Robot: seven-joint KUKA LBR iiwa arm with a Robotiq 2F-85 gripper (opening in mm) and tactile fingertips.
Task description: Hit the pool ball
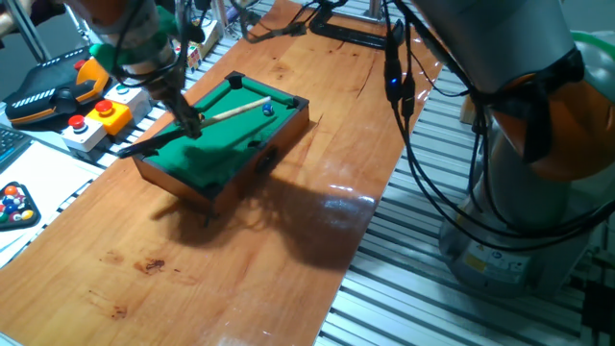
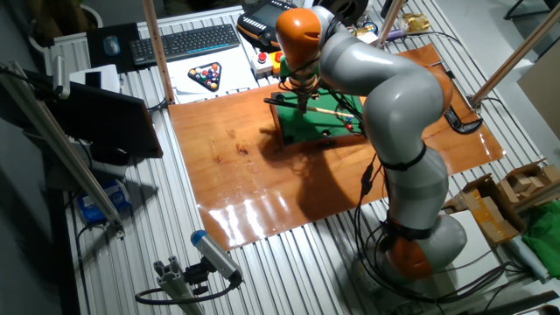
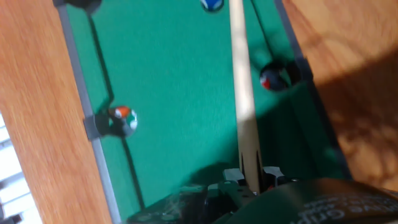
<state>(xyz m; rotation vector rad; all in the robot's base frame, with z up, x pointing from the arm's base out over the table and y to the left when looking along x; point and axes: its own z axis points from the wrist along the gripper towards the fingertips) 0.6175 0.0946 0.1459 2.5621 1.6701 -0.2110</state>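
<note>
The miniature pool table [image 1: 168,159] with green felt sits on the wooden tabletop; it also shows in the other fixed view [image 2: 302,129]. My gripper [image 1: 192,123] is shut on the middle part of a pale wooden cue stick [image 1: 238,109] that lies low over the felt. The tiny blue pool ball [image 1: 268,110] sits beside the cue's far end. In the hand view the cue [image 3: 242,93] runs straight up from my gripper [image 3: 249,180], and the blue ball [image 3: 212,4] lies just left of it at the top edge, partly cut off.
Two small balls rest at side pockets [image 3: 122,118] [image 3: 272,79]. A black triangle of racked balls [image 1: 14,204] [image 2: 207,77] lies off the board. A button box [image 1: 96,120] stands behind the pool table. A keyboard [image 2: 188,41] lies further back.
</note>
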